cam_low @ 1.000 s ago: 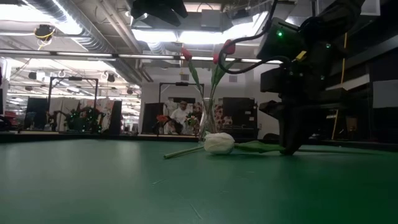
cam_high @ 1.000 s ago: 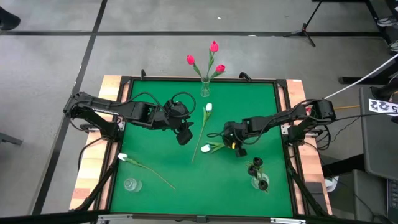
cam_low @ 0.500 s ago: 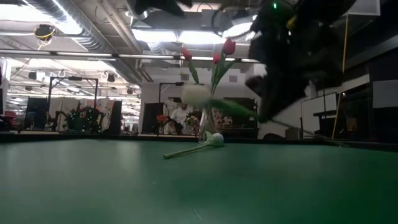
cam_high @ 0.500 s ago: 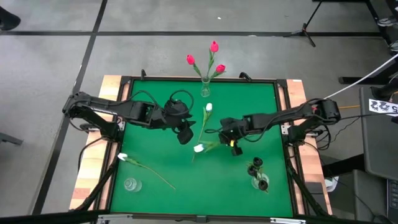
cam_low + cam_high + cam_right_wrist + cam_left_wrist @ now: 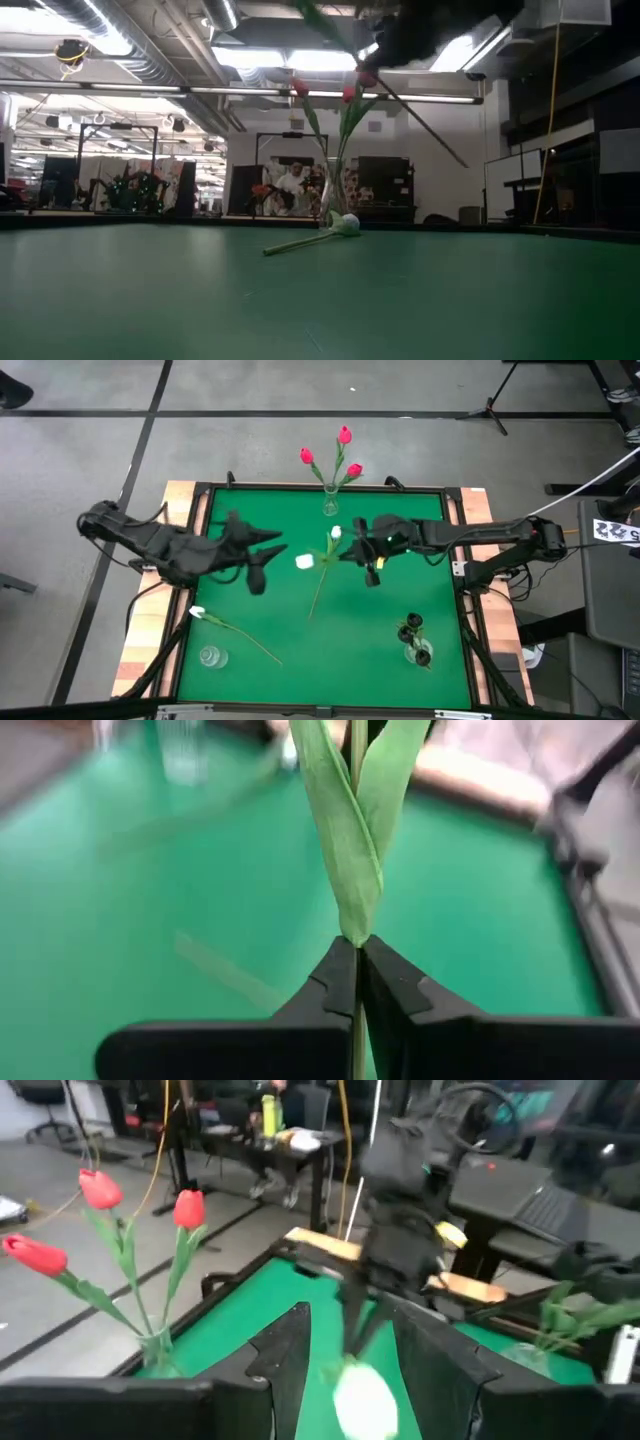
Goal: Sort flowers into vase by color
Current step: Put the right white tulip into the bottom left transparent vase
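My right gripper (image 5: pixel 362 553) (image 5: pixel 357 955) is above the table's middle, shut on a white tulip (image 5: pixel 305 561) whose leaves (image 5: pixel 350 840) rise past the fingers. My left gripper (image 5: pixel 262 557) (image 5: pixel 350 1355) hangs open left of it, facing that tulip's white head (image 5: pixel 365 1400), which shows between its fingers without touching them. A second white tulip (image 5: pixel 323 570) lies flat on the green table, a third (image 5: pixel 197 613) near the left edge. Three pink-red tulips (image 5: pixel 343 435) stand in the far vase (image 5: pixel 330 500). Black tulips (image 5: pixel 410 626) stand in the vase near the right. My right gripper pinches the white tulip's thin stem (image 5: pixel 355 942) between its two fingers, just below where the leaves join. The fingers lie across the stem. The tulip is lifted clear of the table, its head toward the left arm, its bare stem end (image 5: pixel 450 150) slanting down.
An empty glass vase (image 5: pixel 210 657) stands near the table's near left corner. The table has a raised dark rim (image 5: pixel 320 487) with wooden strips at both sides. A person (image 5: pixel 292 183) sits in the room far behind the table.
My right gripper has lifted the white tulip off the table and carried it up and toward the far edge and the left; its head now hangs in the air. My left arm has drawn back toward the table's left edge, and its gripper has turned toward the tulip.
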Controlling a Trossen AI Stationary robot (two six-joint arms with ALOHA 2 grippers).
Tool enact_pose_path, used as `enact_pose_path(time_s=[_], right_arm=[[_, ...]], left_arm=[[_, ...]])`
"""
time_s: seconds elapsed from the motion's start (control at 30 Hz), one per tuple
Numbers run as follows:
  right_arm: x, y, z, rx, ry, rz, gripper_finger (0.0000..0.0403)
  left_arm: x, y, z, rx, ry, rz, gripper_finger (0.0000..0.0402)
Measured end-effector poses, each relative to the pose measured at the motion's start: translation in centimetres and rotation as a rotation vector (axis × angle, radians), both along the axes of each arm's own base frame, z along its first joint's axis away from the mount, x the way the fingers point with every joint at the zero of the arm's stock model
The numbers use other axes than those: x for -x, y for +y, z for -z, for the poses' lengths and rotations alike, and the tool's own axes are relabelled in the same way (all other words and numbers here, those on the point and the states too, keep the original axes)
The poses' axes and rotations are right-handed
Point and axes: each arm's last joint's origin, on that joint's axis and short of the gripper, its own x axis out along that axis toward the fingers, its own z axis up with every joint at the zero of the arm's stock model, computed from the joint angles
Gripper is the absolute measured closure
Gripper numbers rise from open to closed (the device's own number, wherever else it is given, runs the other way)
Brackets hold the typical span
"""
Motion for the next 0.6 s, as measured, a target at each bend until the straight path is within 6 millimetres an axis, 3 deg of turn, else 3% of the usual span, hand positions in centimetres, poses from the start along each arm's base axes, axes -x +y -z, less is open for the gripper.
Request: enact_pose_path(time_s=[0.13,0.3,0.5,0.6], right_arm=[[-0.8,0.0,-2.5,-0.05,-0.217,-0.065,0.0392],[-1.1,0.2,-4.7,-0.067,-0.369,-0.109,0.0399],[-1.8,0.2,-6.5,-0.09,-0.465,-0.125,0.0387],[-2.5,0.5,-6.9,-0.115,-0.49,-0.15,0.0386]], left_arm=[[1.2,-1.7,2.8,0.039,-0.082,0.047,0.0258],[0.9,-2.6,6.5,0.103,-0.237,0.076,0.0258],[-0.7,-1.6,9.8,0.078,-0.34,0.015,0.0258],[-1.9,-0.8,10.2,0.08,-0.362,0.027,0.0258]])
